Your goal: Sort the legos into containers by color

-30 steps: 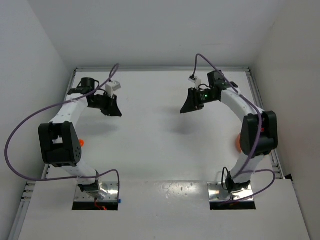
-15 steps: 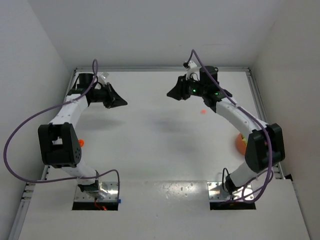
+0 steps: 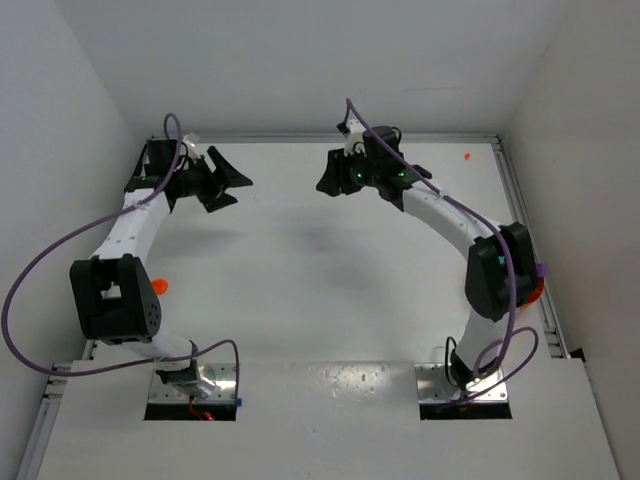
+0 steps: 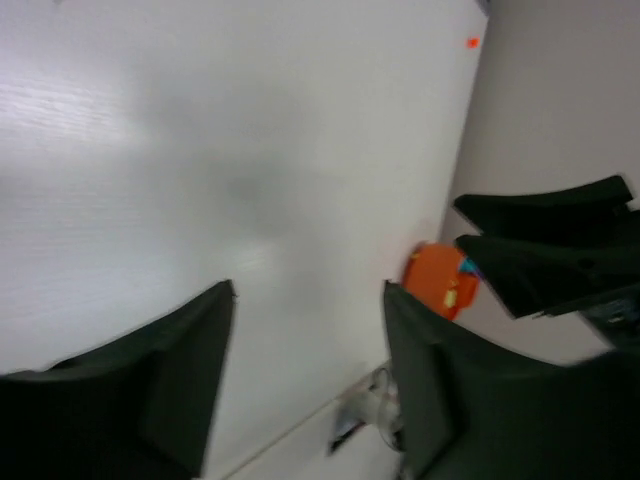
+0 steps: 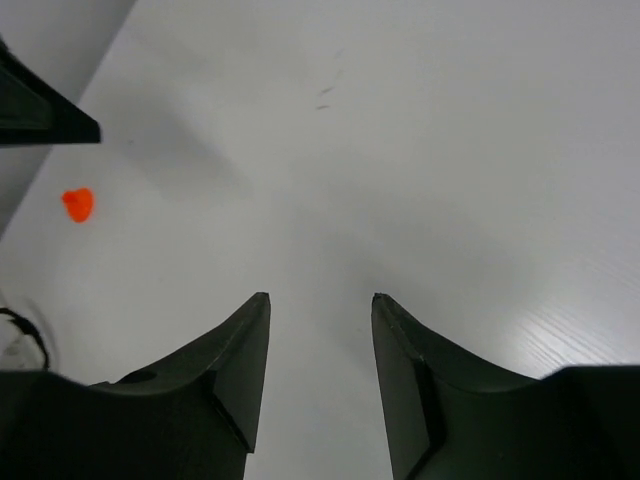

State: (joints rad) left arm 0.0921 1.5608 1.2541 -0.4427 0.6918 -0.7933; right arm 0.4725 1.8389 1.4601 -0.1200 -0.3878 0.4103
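Both grippers hang above the far part of the white table and face each other. My left gripper (image 3: 228, 180) (image 4: 308, 292) is open with nothing between its fingers. My right gripper (image 3: 328, 181) (image 5: 320, 298) is open too and holds nothing. One orange lego (image 3: 467, 157) (image 4: 473, 42) lies near the far right corner, well away from both. The orange container (image 4: 437, 281) shows cyan and lime pieces inside. From above, the container (image 3: 541, 289) is only a sliver at the right edge behind my right arm.
A small orange piece (image 3: 160, 285) (image 5: 78, 203) lies by the left edge, next to my left arm's elbow. White walls close in the table (image 3: 300, 260) at the back and both sides. Purple cables loop off both arms.
Both arms swung toward the far edge. The left gripper went from shut to open and the right one opened wider. An orange lego appeared mid-table, then ended near the far right corner.
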